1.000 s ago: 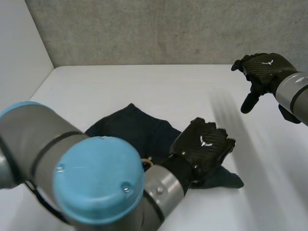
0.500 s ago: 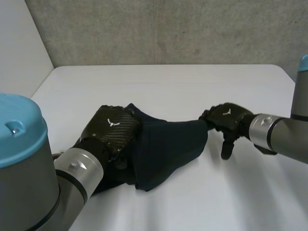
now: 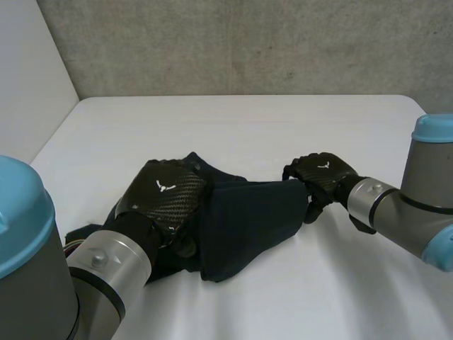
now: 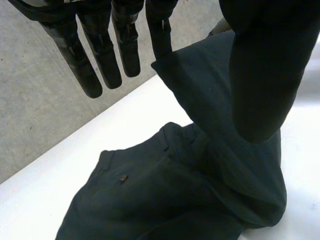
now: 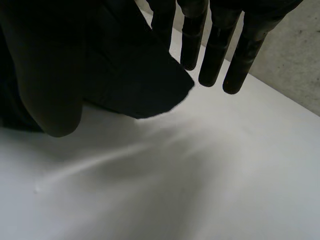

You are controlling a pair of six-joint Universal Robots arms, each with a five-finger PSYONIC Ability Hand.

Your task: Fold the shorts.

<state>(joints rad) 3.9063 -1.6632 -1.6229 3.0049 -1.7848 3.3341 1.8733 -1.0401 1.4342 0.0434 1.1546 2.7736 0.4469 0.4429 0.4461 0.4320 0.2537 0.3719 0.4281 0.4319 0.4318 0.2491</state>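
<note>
**Shorts nipped at both ends, mid-table**

We note the dark shorts (image 3: 248,219) lying rumpled on the white table (image 3: 248,120), on the side nearer the robot, between the two hands. The left hand (image 3: 166,195) sits at the shorts' left end. In its wrist view, straight fingers (image 4: 102,55) and thumb (image 4: 262,75) nip a raised edge, and the rest is heaped below the palm. The right hand (image 3: 322,173) is at the right-hand corner. Its wrist view shows that corner caught between thumb (image 5: 45,75) and fingers (image 5: 215,55), with bare table beyond. A raised fold runs from one hand to the other. A grey wall (image 3: 248,42) stands behind the table
</note>
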